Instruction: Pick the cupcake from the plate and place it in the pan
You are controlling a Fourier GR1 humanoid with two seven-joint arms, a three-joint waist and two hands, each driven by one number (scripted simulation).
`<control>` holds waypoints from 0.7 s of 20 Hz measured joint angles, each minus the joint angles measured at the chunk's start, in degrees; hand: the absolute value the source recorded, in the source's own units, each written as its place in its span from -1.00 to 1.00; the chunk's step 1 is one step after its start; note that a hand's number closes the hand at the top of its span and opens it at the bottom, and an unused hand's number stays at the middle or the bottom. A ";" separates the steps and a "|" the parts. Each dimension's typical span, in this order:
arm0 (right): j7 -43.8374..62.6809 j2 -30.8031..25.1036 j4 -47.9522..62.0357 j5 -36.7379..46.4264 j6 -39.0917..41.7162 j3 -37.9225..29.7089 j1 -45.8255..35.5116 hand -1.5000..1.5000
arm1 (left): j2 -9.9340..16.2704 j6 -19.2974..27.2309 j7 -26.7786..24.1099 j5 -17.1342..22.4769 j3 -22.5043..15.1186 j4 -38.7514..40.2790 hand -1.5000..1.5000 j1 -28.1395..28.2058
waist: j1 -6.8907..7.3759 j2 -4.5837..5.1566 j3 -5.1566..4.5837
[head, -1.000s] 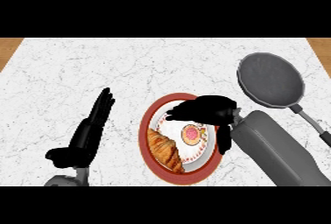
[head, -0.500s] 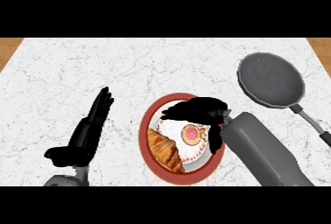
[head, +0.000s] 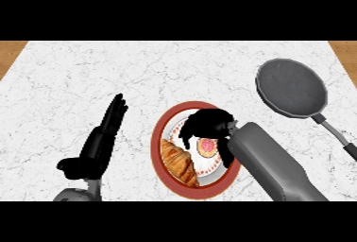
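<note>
Only one view rn, the head view looking steeply down at the marble counter (head: 70,80), so here goes. Center of frame, a bit low: red-rimmed plate (head: 159,142) w/ a croissant (head: 178,160) lying along its lower left side and the cupcake (head: 208,146) just to the right of it, pink top w/ a tan edge showing. The right hand (head: 206,124) sits over the upper part of the plate, fingers curled down around the top edge of the cupcake, forearm coming in from the lower right. Can't tell if it actually has contact tbh, the black fingers hide that spot, but the pink top is visible and nothing looks lifted, so I'd read the cupcake as sitting on the plate. Coming from above prob makes sense bc the croissant blocks the left side. The pan (head: 291,88) is in the upper right of the frame, well apart from the plate, handle pointing down toward the right edge, so imo the carry is a short swing up and right, bowl is open w/ nothing in it. Left hand (head: 101,137) is at the left of the frame, fingers straight and pointing up, holding nothing, just resting out of the way.
</note>
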 measured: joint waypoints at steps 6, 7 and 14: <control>-3.85 1.62 3.07 3.98 -4.22 -1.06 -1.29 1.00 | -0.05 -0.95 -0.04 -0.34 0.33 -1.91 0.00 1.60 | 0.06 -0.16 0.03; -5.08 1.40 3.36 4.21 -5.58 -1.34 -0.86 1.00 | -0.09 -0.97 -0.23 -0.41 0.30 -2.18 0.00 2.24 | 0.15 -0.27 0.03; -4.62 2.10 1.23 3.74 -10.24 -7.13 0.96 1.00 | 0.26 -2.23 0.51 0.52 2.19 -1.87 0.00 1.53 | -0.36 0.11 0.08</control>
